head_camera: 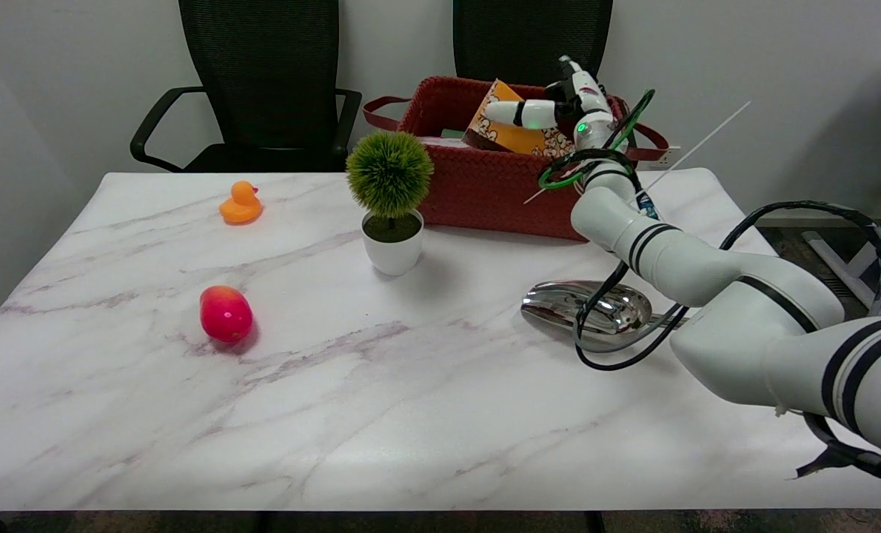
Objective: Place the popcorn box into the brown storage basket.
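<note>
Toward the upper right of the frame, your right hand [559, 111] was over the brown storage basket [485, 185], with one white finger stretched leftward across the popcorn box [511, 122]. You had the box tilted, its upper corner poking above the basket's far rim and its lower part down inside the basket. The finger lay against the box's face, but I could not tell from this view whether your hand was grasping the box or merely touching it, with the other finger pointing up and away past the wrist.

Your arm came in from the lower right of the frame and crossed above a shiny metal spoon [588, 307] lying on the desk [381, 414], with black cable looping down around it. A green cable ring hung at the wrist, just in front of the basket's right end.

Just in front of the basket's left corner stood a small green ball-shaped plant in a white pot [391, 215], close to the basket wall. You had an orange rubber duck [240, 203] well apart to the left, near the desk's far edge, and a red and yellow mango-like fruit [226, 313] sat nearer the camera at centre left. Behind the desk, two black office chairs [263, 81] stood against the wall in the upper part of the frame.
</note>
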Controlling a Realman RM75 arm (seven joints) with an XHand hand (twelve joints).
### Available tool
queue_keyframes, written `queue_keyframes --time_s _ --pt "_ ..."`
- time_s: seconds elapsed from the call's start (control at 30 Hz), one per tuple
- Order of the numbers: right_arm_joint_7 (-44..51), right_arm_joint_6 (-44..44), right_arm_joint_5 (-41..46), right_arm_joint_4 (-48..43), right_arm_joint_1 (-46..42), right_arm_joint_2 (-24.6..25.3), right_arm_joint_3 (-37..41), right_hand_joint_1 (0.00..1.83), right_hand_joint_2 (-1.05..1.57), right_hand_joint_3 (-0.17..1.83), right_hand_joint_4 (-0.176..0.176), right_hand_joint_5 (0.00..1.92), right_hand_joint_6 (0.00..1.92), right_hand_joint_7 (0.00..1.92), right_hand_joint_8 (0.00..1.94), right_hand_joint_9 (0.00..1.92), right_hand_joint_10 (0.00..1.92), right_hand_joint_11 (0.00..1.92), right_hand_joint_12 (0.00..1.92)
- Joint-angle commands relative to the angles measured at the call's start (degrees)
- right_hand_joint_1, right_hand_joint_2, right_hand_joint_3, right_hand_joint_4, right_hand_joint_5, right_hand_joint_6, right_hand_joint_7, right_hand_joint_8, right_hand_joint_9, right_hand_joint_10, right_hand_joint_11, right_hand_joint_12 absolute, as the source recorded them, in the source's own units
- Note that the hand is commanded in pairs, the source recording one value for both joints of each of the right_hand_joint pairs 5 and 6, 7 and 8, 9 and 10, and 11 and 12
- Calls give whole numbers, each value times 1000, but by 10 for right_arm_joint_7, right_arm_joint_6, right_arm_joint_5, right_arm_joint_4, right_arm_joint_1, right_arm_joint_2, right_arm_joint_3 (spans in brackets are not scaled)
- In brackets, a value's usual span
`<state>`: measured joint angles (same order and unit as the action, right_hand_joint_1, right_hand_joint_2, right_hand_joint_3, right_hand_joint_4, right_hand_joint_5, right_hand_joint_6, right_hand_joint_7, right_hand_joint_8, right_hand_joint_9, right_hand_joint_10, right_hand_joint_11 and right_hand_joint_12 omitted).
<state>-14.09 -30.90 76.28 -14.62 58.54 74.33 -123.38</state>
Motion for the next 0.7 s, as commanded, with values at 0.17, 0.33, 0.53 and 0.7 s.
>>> queue_keyframes --time_s 0.17,0.33,0.53,0.7 --pt "17 15 -3 -29 -10 -9 -1 896 45 24 0 0 0 318 318 281 281 11 11" --pt "37 13 2 -56 -17 -13 1 897 25 -13 0 0 0 264 264 240 240 0 0" --pt "37 4 2 -138 -52 -34 35 895 22 -34 0 0 0 254 254 236 236 0 0" --pt "33 -57 7 -260 -121 -68 65 891 34 -50 0 0 0 276 276 273 273 0 0"
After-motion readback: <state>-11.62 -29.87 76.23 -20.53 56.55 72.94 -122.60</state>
